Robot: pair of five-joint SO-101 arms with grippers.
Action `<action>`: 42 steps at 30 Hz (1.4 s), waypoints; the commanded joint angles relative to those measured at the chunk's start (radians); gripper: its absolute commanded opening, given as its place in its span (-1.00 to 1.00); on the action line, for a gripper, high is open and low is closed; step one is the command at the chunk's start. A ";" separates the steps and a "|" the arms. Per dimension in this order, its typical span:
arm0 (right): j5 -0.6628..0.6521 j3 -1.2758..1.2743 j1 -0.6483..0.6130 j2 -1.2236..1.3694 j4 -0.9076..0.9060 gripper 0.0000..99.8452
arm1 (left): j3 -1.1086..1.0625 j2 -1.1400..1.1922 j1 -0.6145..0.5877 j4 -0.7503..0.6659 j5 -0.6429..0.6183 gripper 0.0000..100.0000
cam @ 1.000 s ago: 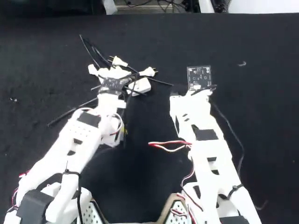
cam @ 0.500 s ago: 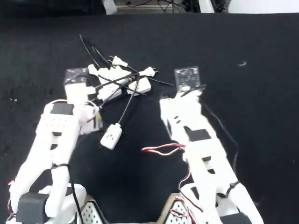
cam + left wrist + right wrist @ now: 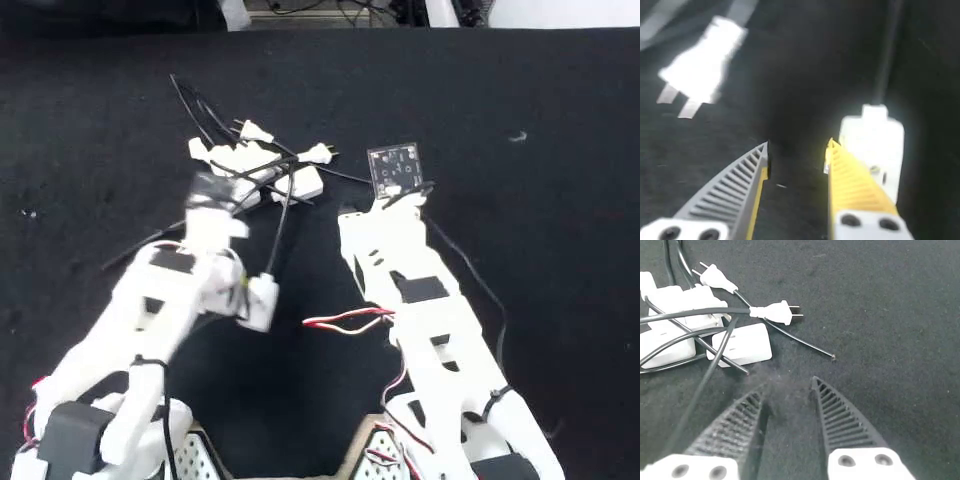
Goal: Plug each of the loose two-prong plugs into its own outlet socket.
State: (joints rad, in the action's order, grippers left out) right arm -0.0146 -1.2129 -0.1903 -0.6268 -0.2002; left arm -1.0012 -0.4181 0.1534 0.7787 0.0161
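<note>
One outlet socket [image 3: 873,136] beside the gaping left pincer [image 3: 798,145].

Even light, glare on plug [image 3: 702,70]

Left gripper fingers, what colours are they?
The left gripper has one grey finger and one yellow; clearest in the left wrist view.

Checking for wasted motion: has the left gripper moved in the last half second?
Yes. The left gripper swung rightwards, back toward the pile of sockets and plugs.
</note>
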 commanded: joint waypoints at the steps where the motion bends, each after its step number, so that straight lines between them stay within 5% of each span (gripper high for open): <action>1: 0.002 0.013 -0.009 -0.007 0.018 -0.77 | 0.076 -0.003 0.147 0.084 0.014 -0.63; 24: 0.009 0.001 -0.008 -0.001 0.021 -0.77 | 0.191 -0.003 0.193 0.006 0.008 -0.63; 31: 0.011 -0.002 -0.005 -0.001 0.061 -0.77 | 0.197 0.009 0.150 -0.032 -0.138 -0.62; 42: 0.018 0.005 0.074 -0.008 0.058 -0.77 | 0.196 0.011 0.159 -0.100 -0.149 -0.62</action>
State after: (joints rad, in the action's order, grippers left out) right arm -0.0146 -1.2190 -0.1765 -0.6237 -0.1619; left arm -0.8324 -0.4012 0.3191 0.7188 -0.1266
